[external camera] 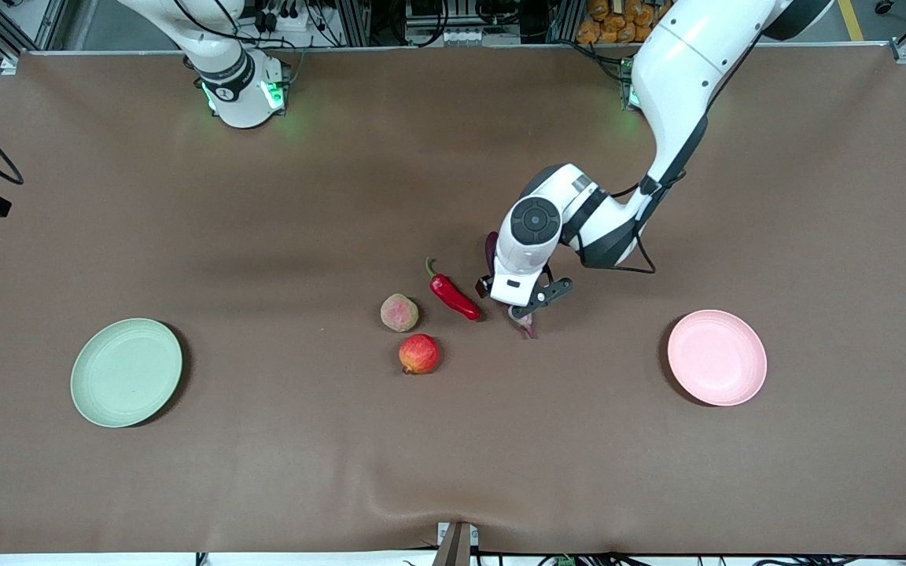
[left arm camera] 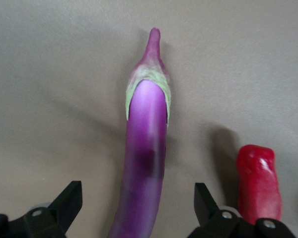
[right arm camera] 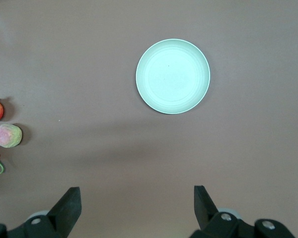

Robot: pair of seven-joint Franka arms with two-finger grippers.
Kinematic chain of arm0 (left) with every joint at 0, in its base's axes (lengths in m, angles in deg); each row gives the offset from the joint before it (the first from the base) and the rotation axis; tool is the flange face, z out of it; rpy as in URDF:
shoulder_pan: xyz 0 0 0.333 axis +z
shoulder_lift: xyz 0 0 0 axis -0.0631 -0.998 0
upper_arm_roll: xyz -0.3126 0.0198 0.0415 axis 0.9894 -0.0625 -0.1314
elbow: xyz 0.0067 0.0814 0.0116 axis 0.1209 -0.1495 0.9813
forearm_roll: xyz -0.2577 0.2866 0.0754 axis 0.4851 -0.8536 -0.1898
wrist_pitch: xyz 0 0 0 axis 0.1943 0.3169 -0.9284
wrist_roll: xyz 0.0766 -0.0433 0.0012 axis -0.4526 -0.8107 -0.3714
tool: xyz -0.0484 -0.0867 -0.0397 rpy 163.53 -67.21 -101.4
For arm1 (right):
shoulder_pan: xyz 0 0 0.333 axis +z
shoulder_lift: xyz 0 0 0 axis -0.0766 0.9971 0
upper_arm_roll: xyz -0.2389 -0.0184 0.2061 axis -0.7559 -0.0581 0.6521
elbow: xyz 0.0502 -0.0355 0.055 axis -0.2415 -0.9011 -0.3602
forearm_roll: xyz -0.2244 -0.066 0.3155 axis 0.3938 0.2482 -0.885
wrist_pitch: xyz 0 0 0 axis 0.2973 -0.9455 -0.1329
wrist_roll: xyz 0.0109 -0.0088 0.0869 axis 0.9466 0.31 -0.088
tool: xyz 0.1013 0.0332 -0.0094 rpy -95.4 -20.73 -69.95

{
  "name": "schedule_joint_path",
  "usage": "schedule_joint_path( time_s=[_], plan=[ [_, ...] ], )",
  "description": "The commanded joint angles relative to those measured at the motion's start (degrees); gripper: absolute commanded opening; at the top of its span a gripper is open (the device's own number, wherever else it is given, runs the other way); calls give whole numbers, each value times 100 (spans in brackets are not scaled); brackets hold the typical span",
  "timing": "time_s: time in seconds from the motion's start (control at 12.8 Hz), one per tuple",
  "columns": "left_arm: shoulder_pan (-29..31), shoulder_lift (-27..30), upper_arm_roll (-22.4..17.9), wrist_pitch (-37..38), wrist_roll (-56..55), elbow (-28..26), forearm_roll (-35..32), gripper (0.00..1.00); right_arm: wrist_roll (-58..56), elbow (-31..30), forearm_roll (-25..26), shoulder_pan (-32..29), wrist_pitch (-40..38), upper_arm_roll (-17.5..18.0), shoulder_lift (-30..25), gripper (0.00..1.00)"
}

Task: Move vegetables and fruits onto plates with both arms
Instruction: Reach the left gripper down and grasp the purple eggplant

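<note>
My left gripper [external camera: 522, 306] is low over the purple eggplant [external camera: 528, 325], near the table's middle. In the left wrist view the gripper [left arm camera: 137, 204] is open, a finger on each side of the eggplant [left arm camera: 145, 158], not touching it. The red chili [external camera: 453, 295] lies beside it and shows in the left wrist view [left arm camera: 258, 183]. The pale pink-green fruit [external camera: 399, 312] and the red-orange fruit [external camera: 419, 354] lie just past the chili toward the right arm's end. My right gripper [right arm camera: 136, 206] is open, empty and high above the table, with the green plate [right arm camera: 173, 76] below it.
The green plate [external camera: 127, 372] sits toward the right arm's end and the pink plate [external camera: 716, 357] toward the left arm's end; neither holds anything. Brown cloth covers the table. The right arm's base [external camera: 241, 86] stands at the table's edge farthest from the front camera.
</note>
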State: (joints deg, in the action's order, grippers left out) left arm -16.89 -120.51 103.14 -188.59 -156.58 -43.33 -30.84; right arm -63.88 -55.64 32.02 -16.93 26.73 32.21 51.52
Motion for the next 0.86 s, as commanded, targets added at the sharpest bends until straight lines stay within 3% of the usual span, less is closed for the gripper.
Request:
schedule_joint_path(
  time_s=[0.0, 0.08, 0.39, 0.47, 0.63, 0.78],
  plan=[
    [-23, -157, -1, -132, -284, 78, -154, 78, -1, -63, -81, -91, -24, 20, -82, 100],
    [-50, -175, -1, -132, -293, 69, -154, 70, -1, -63, -81, -92, -33, 20, -82, 100],
    [-41, -315, -1, -281, -293, 69, -154, 64, -1, -63, -81, -92, -24, 20, -82, 100],
    [-50, -351, -1, -352, -285, 69, -154, 57, -1, -63, -81, -92, -24, 20, -82, 100],
    [-32, -351, -27, -379, -162, 69, -154, 0, -1, -63, -81, -92, -24, 20, -82, 100],
    [168, -46, -71, -196, 39, 69, -250, 0, -1, -63, -81, -92, -24, 20, -82, 100]
  ],
)
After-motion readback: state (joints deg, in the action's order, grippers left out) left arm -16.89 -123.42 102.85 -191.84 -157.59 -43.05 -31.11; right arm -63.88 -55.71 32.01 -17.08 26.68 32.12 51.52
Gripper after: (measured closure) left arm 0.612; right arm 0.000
